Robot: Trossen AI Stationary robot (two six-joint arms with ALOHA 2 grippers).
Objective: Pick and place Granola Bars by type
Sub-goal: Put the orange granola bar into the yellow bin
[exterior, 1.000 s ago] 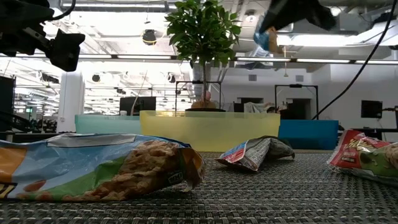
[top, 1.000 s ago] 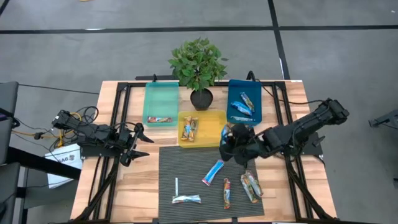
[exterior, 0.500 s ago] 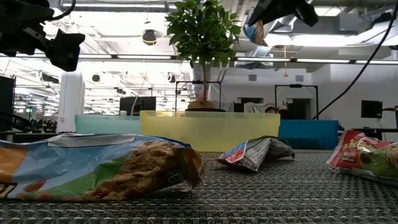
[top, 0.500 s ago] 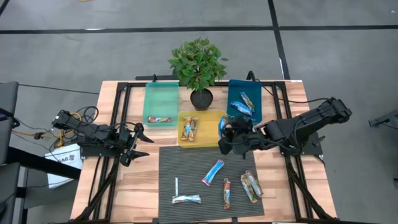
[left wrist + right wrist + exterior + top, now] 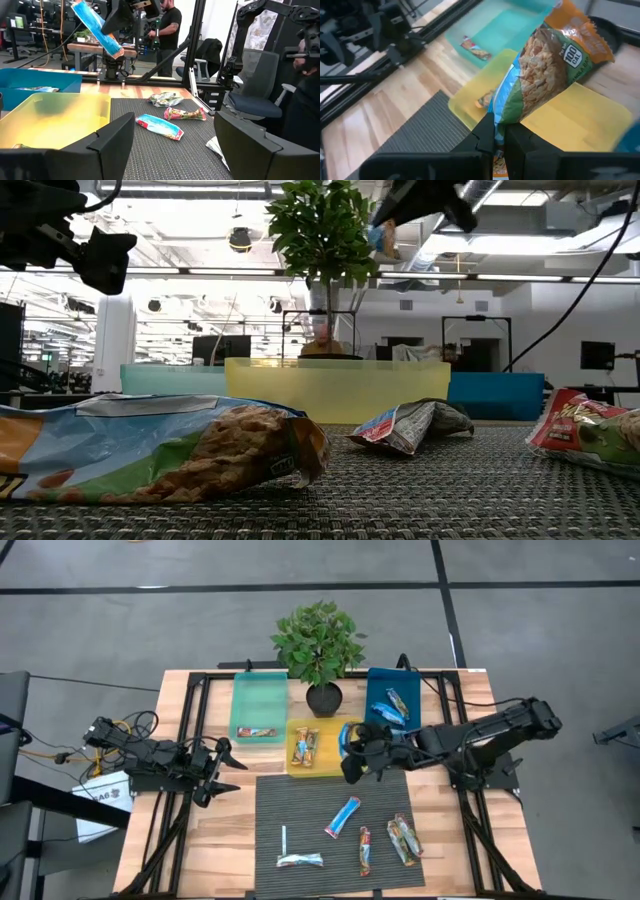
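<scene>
My right gripper (image 5: 352, 748) is shut on a granola bar with a blue, green and orange wrapper (image 5: 545, 65). It hangs in the air over the right end of the yellow bin (image 5: 330, 768). The same granola bar (image 5: 381, 237) shows high up in the low view. Several more granola bars lie flat on the dark mat (image 5: 300, 805): a blue one (image 5: 343, 817), a red one (image 5: 365, 850) and a green-orange one (image 5: 403, 838). My left gripper (image 5: 225, 768) waits open at the table's left side. My right gripper pinches the bar's blue end (image 5: 496, 114) between its two fingers. The fingers (image 5: 485, 135) slant downward, coming from the table's right. The bar sticks out beyond the fingertips, tilted, lifted clear of bin and table.
A teal bin (image 5: 250, 690) holds one red-orange bar (image 5: 257, 732). The yellow bin holds two bars (image 5: 305, 747), and the blue bin (image 5: 375, 690) holds blue bars (image 5: 392, 710). A potted plant (image 5: 318, 645) stands behind the bins. A thin white stick (image 5: 284, 840) lies on the mat.
My right gripper has carried the bar toward the table's left and a little toward the far edge, from over the mat's far right corner to over the yellow bin's right end. It has turned on the way and stayed shut on the bar.
</scene>
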